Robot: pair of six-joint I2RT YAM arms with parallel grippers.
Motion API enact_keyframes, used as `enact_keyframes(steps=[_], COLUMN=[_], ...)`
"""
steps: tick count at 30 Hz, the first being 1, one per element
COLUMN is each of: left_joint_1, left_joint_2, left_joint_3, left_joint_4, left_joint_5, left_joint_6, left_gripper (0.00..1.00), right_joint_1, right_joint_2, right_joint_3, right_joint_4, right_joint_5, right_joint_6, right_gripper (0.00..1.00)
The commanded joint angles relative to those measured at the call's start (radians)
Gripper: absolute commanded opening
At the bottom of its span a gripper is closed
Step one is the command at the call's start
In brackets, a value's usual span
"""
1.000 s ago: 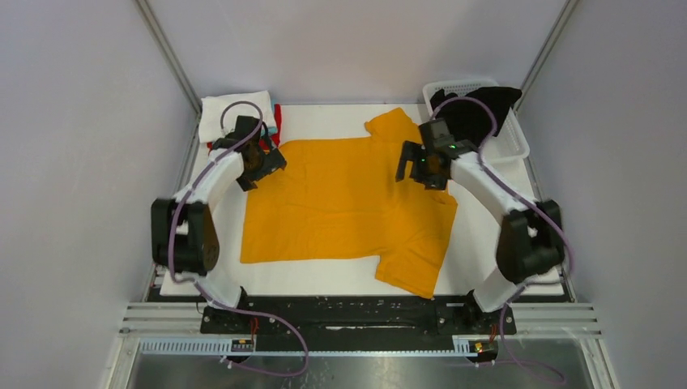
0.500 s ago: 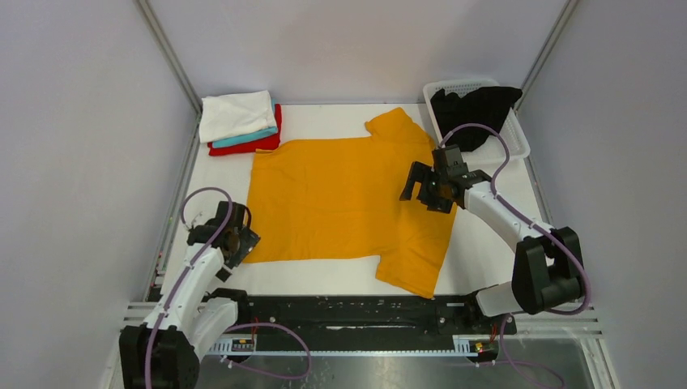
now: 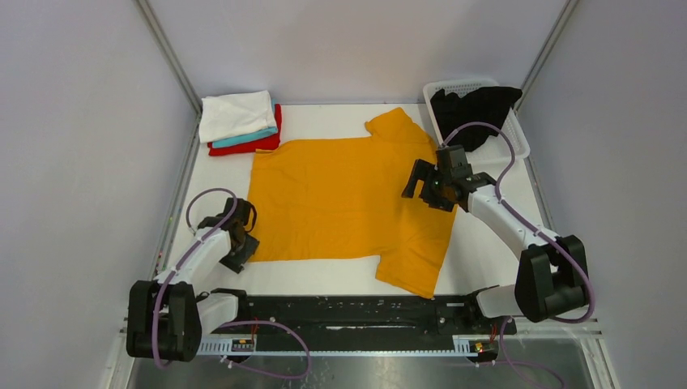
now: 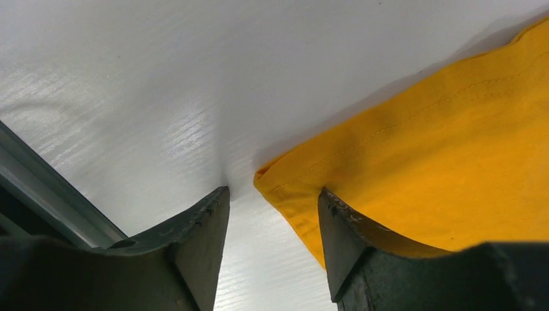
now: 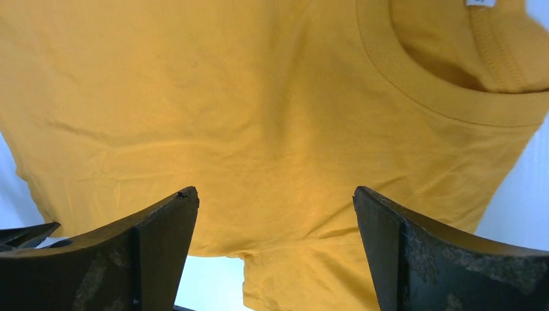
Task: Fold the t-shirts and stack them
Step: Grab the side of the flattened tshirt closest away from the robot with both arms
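Starting the fold, we should pinch both layers: mustard-orange t-shirt [image 3: 340, 194] lies flat beside the basket [image 3: 462, 83], left gripper [image 4: 272, 194] open at its near hem corner, right gripper [image 5: 275, 194] open above its basket-side collar.

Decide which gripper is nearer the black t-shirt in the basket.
Right. The right gripper is over the collar end of the orange t-shirt, close to the black t-shirt. The left gripper sits at the orange t-shirt's near-left hem corner, far across the table.

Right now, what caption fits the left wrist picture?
Open left gripper, a corner of the orange shirt between its fingers.
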Motion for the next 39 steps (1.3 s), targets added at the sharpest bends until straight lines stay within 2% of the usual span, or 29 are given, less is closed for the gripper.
enact_keyframes(steps=[1,3,7,11,13,17,19,22,25,29,33,36,39], left_joint_1=[0.005,0.005,0.006,0.006,0.006,0.006,0.008,0.008,0.008,0.008,0.008,0.008,0.008], left_joint_2=[0.017,0.02,0.043,0.07,0.069,0.049,0.03,-0.003,-0.029,-0.05,-0.068,-0.078,-0.082], left_joint_3=[-0.012,-0.025,-0.028,-0.012,-0.009,-0.006,-0.009,-0.013,-0.014,-0.027,-0.033,-0.035,-0.032], left_joint_4=[0.055,0.075,0.12,0.141,0.155,0.184,0.198,0.215,0.226,0.223,0.222,0.22,0.201], left_joint_5=[0.021,0.017,0.005,0.006,0.007,0.003,0.0,0.005,0.021,0.012,0.019,0.019,0.0], left_joint_6=[-0.04,-0.05,-0.048,-0.041,-0.028,0.02,0.044,0.08,0.119,0.135,0.144,0.146,0.135], left_gripper=[0.51,0.49,0.38,0.19,0.0,0.0,0.0,0.0,0.0,0.0,0.0,0.0,0.0], right_joint_1=[-0.012,-0.014,-0.014,-0.014,-0.014,-0.004,0.053,0.222,0.391,0.543,0.639,0.647,0.647], right_joint_2=[-0.048,-0.049,-0.066,-0.105,-0.132,-0.19,-0.23,-0.279,-0.31,-0.356,-0.351,-0.308,-0.256], right_joint_3=[-0.002,-0.002,-0.007,-0.011,-0.012,-0.029,-0.049,-0.082,-0.141,-0.22,-0.298,-0.339,-0.343], right_joint_4=[-0.001,-0.002,-0.002,-0.034,-0.054,-0.136,-0.212,-0.321,-0.411,-0.526,-0.526,-0.466,-0.38], right_joint_5=[0.076,0.069,0.064,0.097,0.101,0.081,0.131,0.235,0.25,0.248,0.212,0.183,0.186], right_joint_6=[-0.021,-0.021,-0.024,-0.026,-0.026,-0.048,-0.044,0.009,0.096,0.227,0.309,0.321,0.304], right_gripper=[0.98,0.98,0.98,0.98,0.98,0.99,0.99,0.96,0.94,0.92,0.88,0.85,0.76])
